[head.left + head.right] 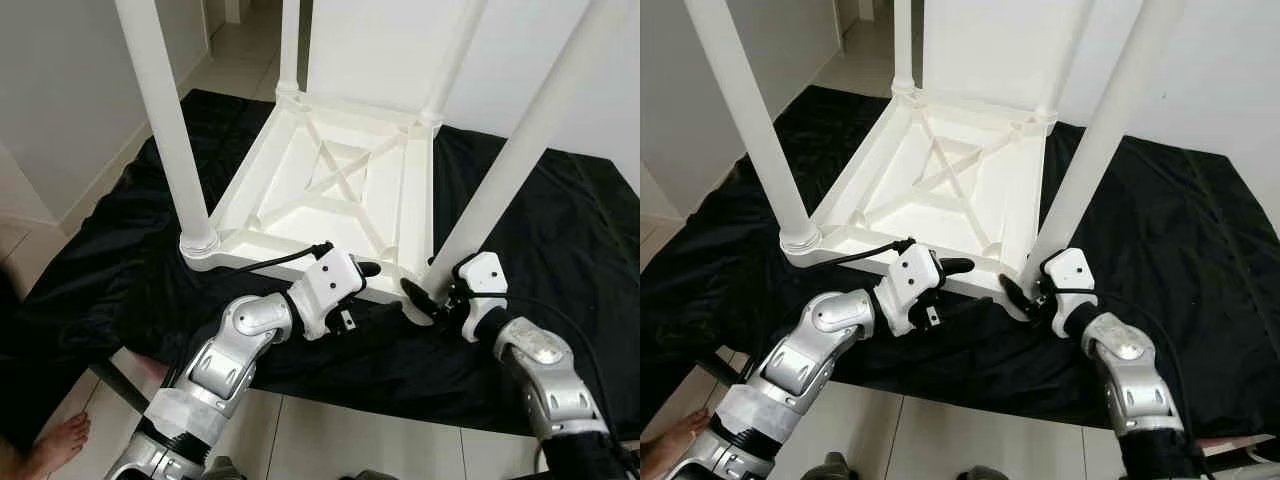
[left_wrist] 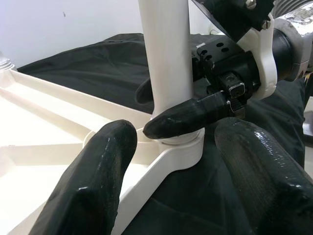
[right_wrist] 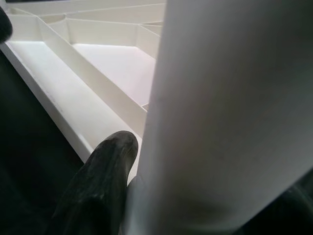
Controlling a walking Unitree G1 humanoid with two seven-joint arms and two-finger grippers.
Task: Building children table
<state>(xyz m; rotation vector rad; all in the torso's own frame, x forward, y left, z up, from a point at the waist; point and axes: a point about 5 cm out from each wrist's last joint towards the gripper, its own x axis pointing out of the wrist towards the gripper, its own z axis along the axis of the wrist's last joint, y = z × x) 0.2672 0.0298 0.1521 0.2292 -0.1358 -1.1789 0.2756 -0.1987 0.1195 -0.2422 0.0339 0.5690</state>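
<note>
A white children's table (image 1: 290, 160) lies upside down on a black cloth (image 1: 560, 230), its four legs pointing up. My right gripper (image 1: 430, 290) is at the foot of the near right leg (image 1: 510, 150), shut on it where it meets the corner socket. One finger (image 2: 188, 115) crosses the front of the leg (image 2: 164, 49) and the other sits behind it. My left gripper (image 1: 362, 272) hovers over the table's near rim, just left of that corner. It is open, its fingers (image 2: 88, 181) spread with nothing between them. The leg (image 3: 230, 112) stands right beside a right finger (image 3: 98, 186).
The near left leg (image 1: 170, 120) rises close to my left arm. The cloth ends at pale floor tiles (image 1: 330, 440) below my arms. A person's bare foot (image 1: 55, 445) rests at the lower left beside a dark rod (image 1: 115, 385). White walls (image 1: 60, 90) close in on both sides.
</note>
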